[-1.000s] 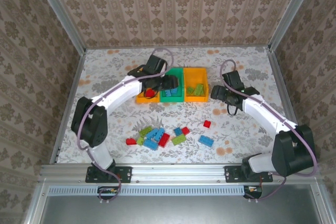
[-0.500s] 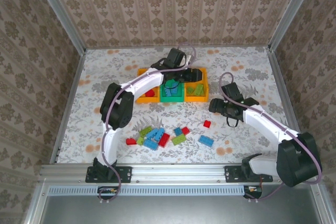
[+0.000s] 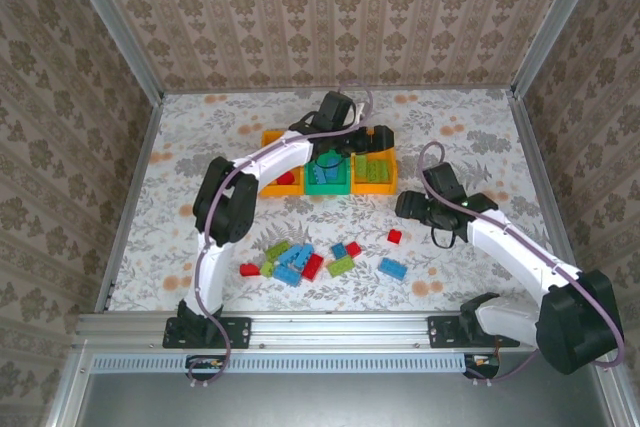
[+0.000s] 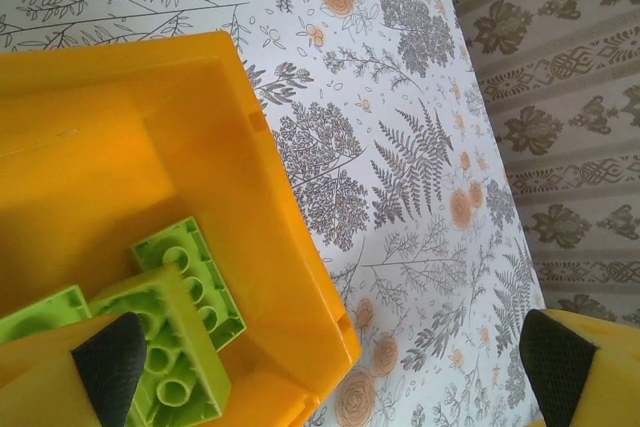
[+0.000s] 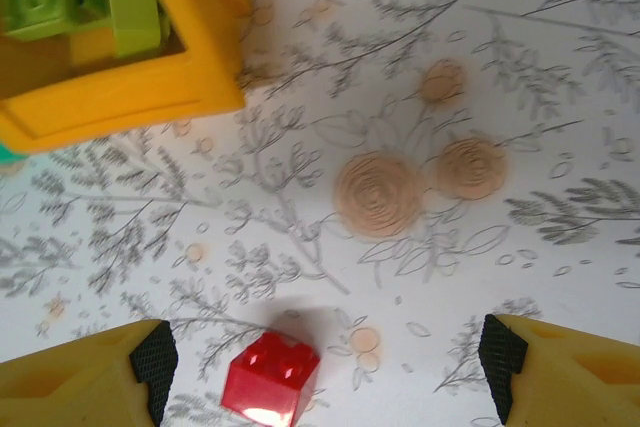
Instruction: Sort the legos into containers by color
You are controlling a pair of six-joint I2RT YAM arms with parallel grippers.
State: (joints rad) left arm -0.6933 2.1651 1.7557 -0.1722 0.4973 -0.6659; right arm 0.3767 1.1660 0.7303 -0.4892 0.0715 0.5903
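Three bins stand side by side: a left orange bin (image 3: pixel 268 187) with a red brick inside, a green bin (image 3: pixel 327 188) holding blue bricks, and a right orange bin (image 3: pixel 376 188) holding lime bricks (image 4: pixel 185 297). My left gripper (image 3: pixel 360 140) hovers open over the far corner of the right orange bin (image 4: pixel 290 247), with nothing between its fingers. My right gripper (image 5: pixel 325 357) is open low over the table, and a loose red brick (image 5: pixel 270 392) lies between its fingers, closer to the left one. Several red, blue and lime bricks (image 3: pixel 300 262) lie scattered near the front.
The red brick (image 3: pixel 394 236) lies apart from the main scatter, just in front of the right gripper (image 3: pixel 408 205). A blue brick (image 3: pixel 392 268) sits nearer the front edge. The right orange bin's corner (image 5: pixel 130 97) is close above the right fingers. Patterned walls enclose the table.
My left gripper swung from over the left orange and green bins to over the right orange bin. My right gripper shifted slightly nearer and left, toward the loose red brick.
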